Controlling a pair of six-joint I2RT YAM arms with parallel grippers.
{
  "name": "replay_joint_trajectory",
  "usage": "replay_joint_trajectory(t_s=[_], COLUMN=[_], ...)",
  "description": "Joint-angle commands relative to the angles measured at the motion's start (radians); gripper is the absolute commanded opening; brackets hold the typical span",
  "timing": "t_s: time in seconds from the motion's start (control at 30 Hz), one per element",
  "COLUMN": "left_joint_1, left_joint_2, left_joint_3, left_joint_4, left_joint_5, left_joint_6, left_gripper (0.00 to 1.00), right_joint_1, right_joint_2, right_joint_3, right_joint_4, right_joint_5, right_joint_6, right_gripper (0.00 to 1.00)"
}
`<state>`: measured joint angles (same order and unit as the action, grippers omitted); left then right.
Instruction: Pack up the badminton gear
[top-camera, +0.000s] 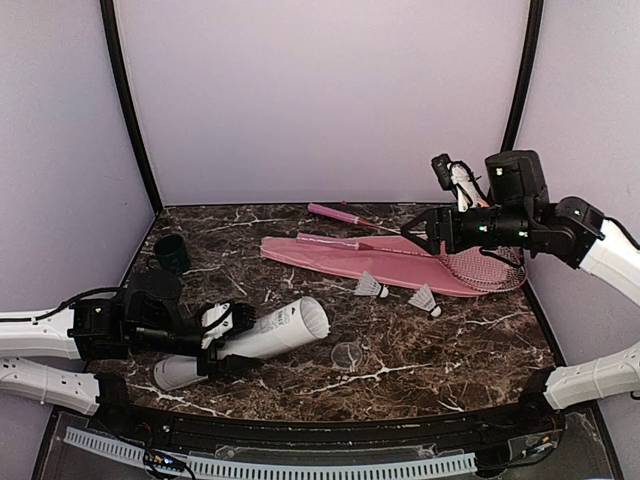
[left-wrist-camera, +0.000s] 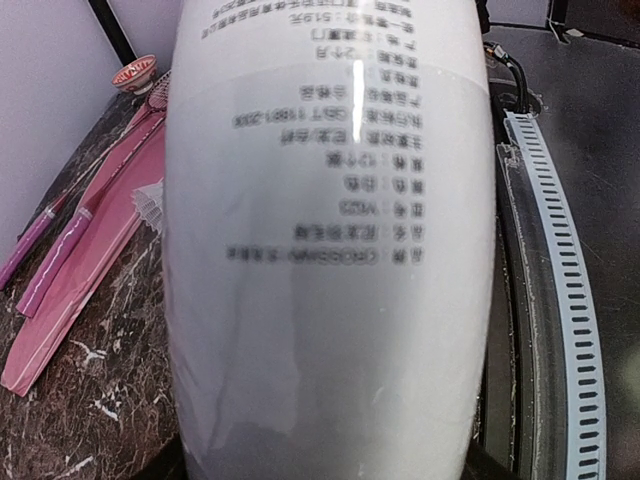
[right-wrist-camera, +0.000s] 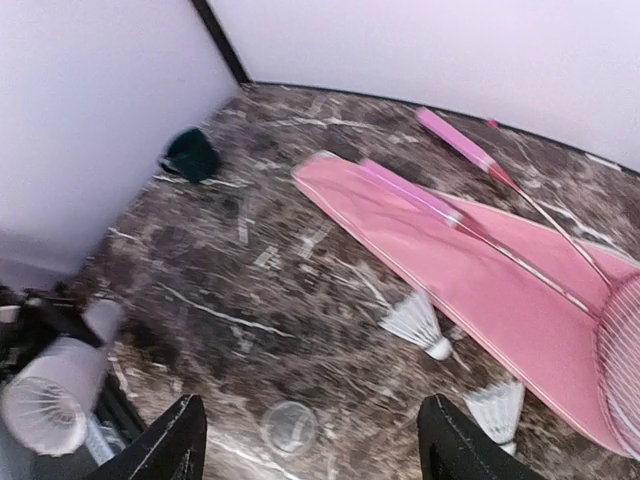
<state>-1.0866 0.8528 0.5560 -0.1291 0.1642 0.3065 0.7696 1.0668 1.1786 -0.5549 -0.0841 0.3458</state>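
My left gripper (top-camera: 232, 328) is shut on the long pale grey tube (top-camera: 270, 332), which lies tilted low over the table's front left with its open end to the right. The tube fills the left wrist view (left-wrist-camera: 330, 250). Two white shuttlecocks (top-camera: 372, 287) (top-camera: 425, 299) lie on the table beside the pink cover (top-camera: 380, 262). Two pink-handled rackets (top-camera: 335, 213) (top-camera: 325, 241) lie on and behind the cover. My right gripper (top-camera: 420, 230) is open and empty, raised above the cover's right part; in its wrist view (right-wrist-camera: 315, 450) the shuttlecocks (right-wrist-camera: 418, 325) (right-wrist-camera: 497, 408) lie below it.
A dark green cup (top-camera: 171, 253) stands at the back left. A clear round lid (top-camera: 347, 354) lies flat near the front middle. A small orange-patterned bowl (left-wrist-camera: 133, 73) shows beyond the rackets in the left wrist view. Walls close the back and sides.
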Motion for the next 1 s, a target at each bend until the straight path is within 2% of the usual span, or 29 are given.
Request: replay_joint_trajectory(t_s=[0.0,0.17,0.53,0.77,0.97], left_joint_1=[-0.004,-0.004,-0.004,-0.004,-0.004], left_joint_2=[-0.001,0.003,0.005,0.008,0.022], left_joint_3=[0.013,0.013,0.016,0.015,0.019], left_joint_4=[0.034,0.038,0.029,0.029,0.029], left_joint_5=[0.005,0.012,0.012,0.016,0.016], left_joint_6=[-0.004,-0.006,-0.006,-0.007,-0.003], left_gripper=[0.48,0.48,0.48,0.47,0.48], right_joint_1=[-0.038,-0.079,-0.192,-0.185,-0.101], right_joint_2=[0.095,0.228,0.453,0.533,0.676], right_joint_3=[-0.019,-0.002,-0.013,0.031,0.157], right_joint_4=[-0.167,-0.211,-0.097,0.030,0.027], right_joint_5=[0.268,0.379,0.323,0.110,0.144], right_joint_6=[-0.021,-0.065,-0.087,-0.077,-0.028], right_gripper=[0.70,0.65,0.63,0.60,0.68])
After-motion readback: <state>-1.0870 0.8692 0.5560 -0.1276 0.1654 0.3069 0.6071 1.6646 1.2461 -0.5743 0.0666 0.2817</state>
